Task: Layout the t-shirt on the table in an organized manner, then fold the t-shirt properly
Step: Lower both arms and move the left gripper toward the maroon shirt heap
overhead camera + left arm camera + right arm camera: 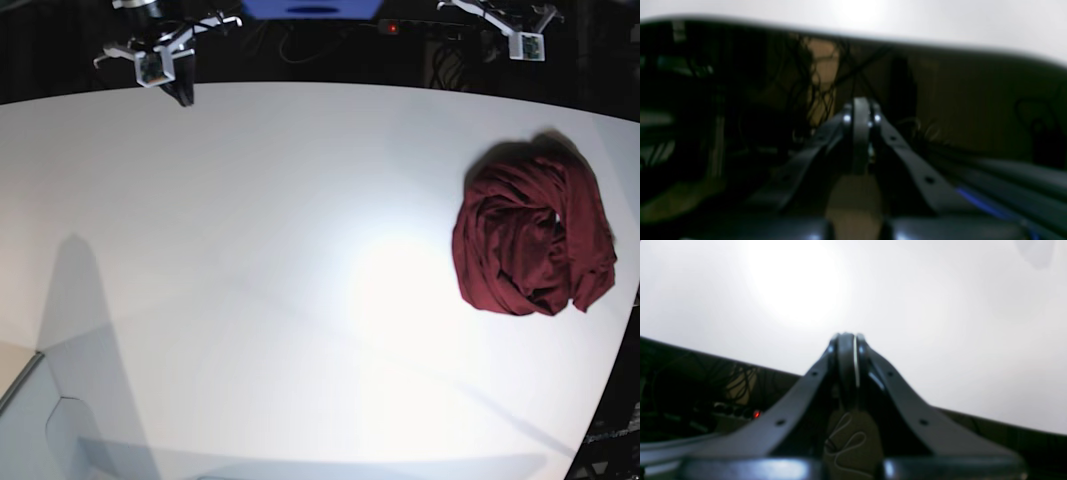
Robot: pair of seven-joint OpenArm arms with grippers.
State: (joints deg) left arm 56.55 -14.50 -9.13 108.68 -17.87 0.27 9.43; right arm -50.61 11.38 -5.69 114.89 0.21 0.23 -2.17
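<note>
The dark maroon t-shirt [530, 235] lies crumpled in a heap on the right side of the white table [290, 230], near its right edge. Neither wrist view shows the t-shirt. My left gripper [862, 111] is shut and empty, hanging beyond the table's far edge [940, 23], well behind the t-shirt. My right gripper [848, 340] is also shut with nothing in it. It hovers over the far left rim of the table [940, 313] and appears in the base view as the left-hand gripper [185, 95], far from the t-shirt.
The left arm's wrist [522, 42] sits at the top right behind the table. Beyond the far edge lie dark floor, cables [813, 83] and a power strip with a red light [756, 414]. A grey shadow [90, 350] falls across the near left.
</note>
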